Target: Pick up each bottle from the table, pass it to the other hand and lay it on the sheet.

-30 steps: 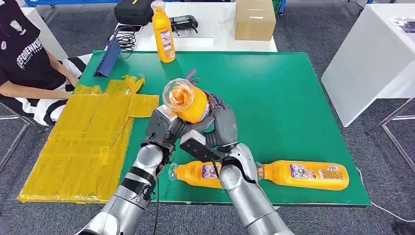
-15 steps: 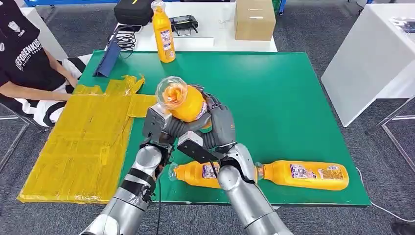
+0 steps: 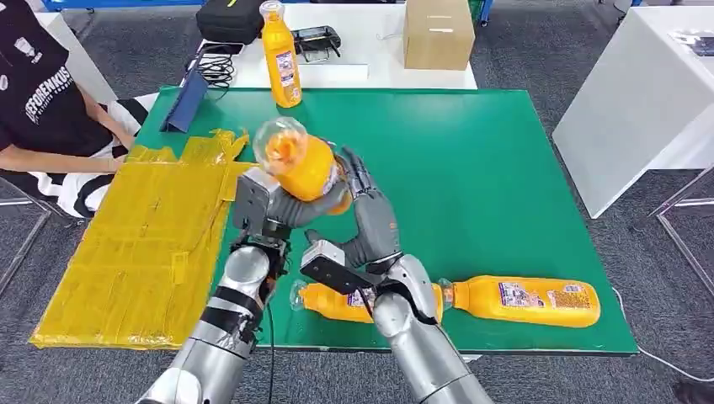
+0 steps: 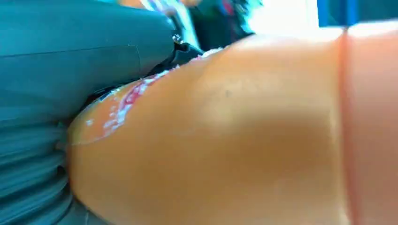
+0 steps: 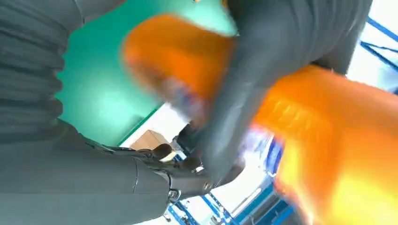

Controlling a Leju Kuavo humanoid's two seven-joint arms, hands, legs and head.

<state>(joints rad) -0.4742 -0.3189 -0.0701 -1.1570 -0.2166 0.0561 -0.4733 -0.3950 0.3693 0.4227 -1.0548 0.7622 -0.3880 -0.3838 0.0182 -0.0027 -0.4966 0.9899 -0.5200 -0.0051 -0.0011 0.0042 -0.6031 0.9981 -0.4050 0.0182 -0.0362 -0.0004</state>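
- Head view: left hand (image 3: 278, 210) wrapped around an orange juice bottle (image 3: 299, 164), held tilted above the green tabletop (image 3: 505, 168), clear top toward the camera, just beside the yellow sheet (image 3: 143, 244). Right hand (image 3: 366, 223) next to the bottle, fingers apart and stretched up, holding nothing. Two more orange bottles lying near the front edge (image 3: 526, 300) (image 3: 337, 300), one standing at the far edge (image 3: 281, 55). Seated person (image 3: 42, 101) at the left; cardboard box (image 3: 438, 34) on the white table behind.
- Left wrist view: blurred orange bottle (image 4: 225, 140) pressed against the grey hand cover (image 4: 56, 70).
- Right wrist view: dark fingers (image 5: 263, 84) spread before the orange bottle (image 5: 338, 140); too blurred to tell whether touching.
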